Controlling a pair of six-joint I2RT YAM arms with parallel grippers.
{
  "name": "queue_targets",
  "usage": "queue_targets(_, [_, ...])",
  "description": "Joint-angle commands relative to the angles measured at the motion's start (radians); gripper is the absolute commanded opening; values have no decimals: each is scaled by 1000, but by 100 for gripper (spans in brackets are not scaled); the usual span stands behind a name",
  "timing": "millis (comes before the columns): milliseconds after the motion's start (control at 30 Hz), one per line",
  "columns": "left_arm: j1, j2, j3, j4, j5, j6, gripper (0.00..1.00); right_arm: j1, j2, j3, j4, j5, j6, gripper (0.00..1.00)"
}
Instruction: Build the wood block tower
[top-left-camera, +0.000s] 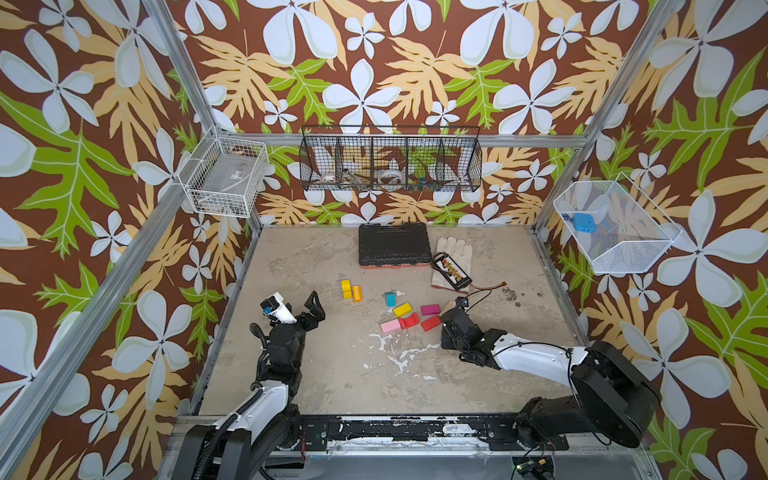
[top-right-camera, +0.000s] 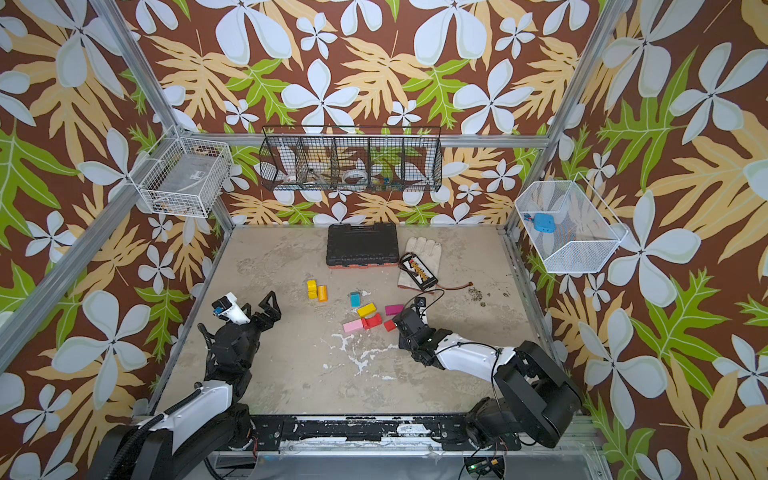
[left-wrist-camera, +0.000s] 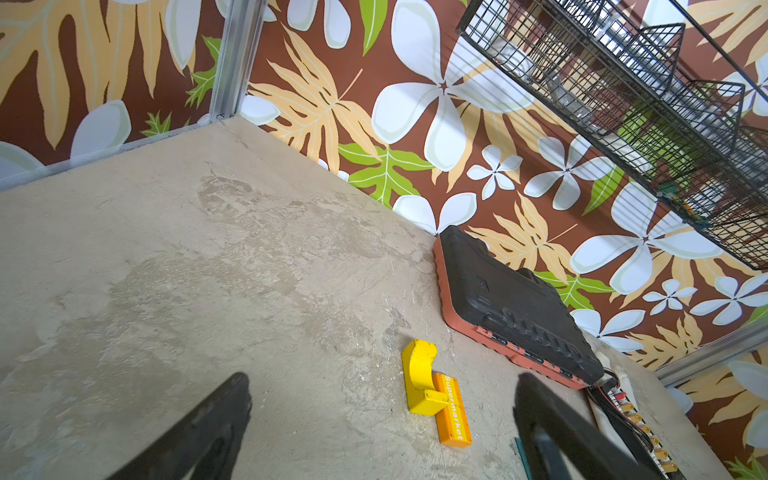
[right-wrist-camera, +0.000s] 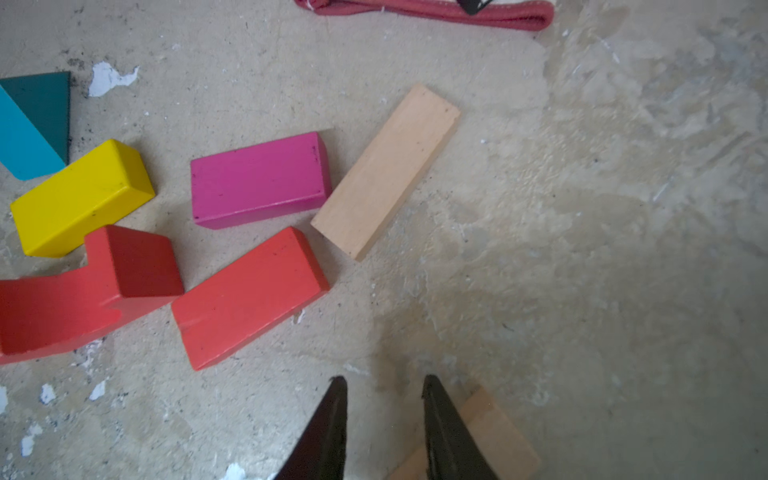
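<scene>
No wood block tower stands yet: its pieces lie loose and flat on the table (top-left-camera: 332, 374) in 2 groups. A yellow arch (top-left-camera: 345, 287) and an orange block (top-left-camera: 356, 293) touch each other on the left. Further right, a teal block (top-left-camera: 390, 298), yellow block (top-left-camera: 402, 309), magenta block (top-left-camera: 430, 309), pink block (top-left-camera: 390, 326), red arch (top-left-camera: 409, 321) and red block (top-left-camera: 430, 323) sit close together. The right gripper (right-wrist-camera: 384, 401) hangs low just beside that cluster, its jaws parted by a narrow gap with only bare table between the tips, so it grips nothing. What matters is the 2 planks (seen best in the right wrist view; the arm hides most of them from above). One tan plank (right-wrist-camera: 386, 170) lies ahead of the fingertips, just beside the magenta block, its long axis diagonal to the line on which the jaws close. The second tan plank (right-wrist-camera: 498, 432) is partly under 1 finger, too covered to judge. Taking the plank ahead would likely need a forward reach and a wrist turn. The left gripper (left-wrist-camera: 382, 428), spread wide and empty, is nearer the yellow arch and well apart from the planks.
</scene>
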Motion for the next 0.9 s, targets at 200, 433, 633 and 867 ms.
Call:
queue_targets(200, [-2,-5,-4,24,-3,0,100,-23,19,-23,-12,11,2,29])
queue_targets(433, [-1,-7,-6,24,-4,1,100,-18,-55,-103,-17,10,44,28])
queue_targets(633, [-1,-13,-7,25,-4,0,100,-9,-96,-131,2,-3,50,31])
queue_targets(867, [0,-13,-9,24,-4,1,100,41,-71,-94,-20,18,69,30])
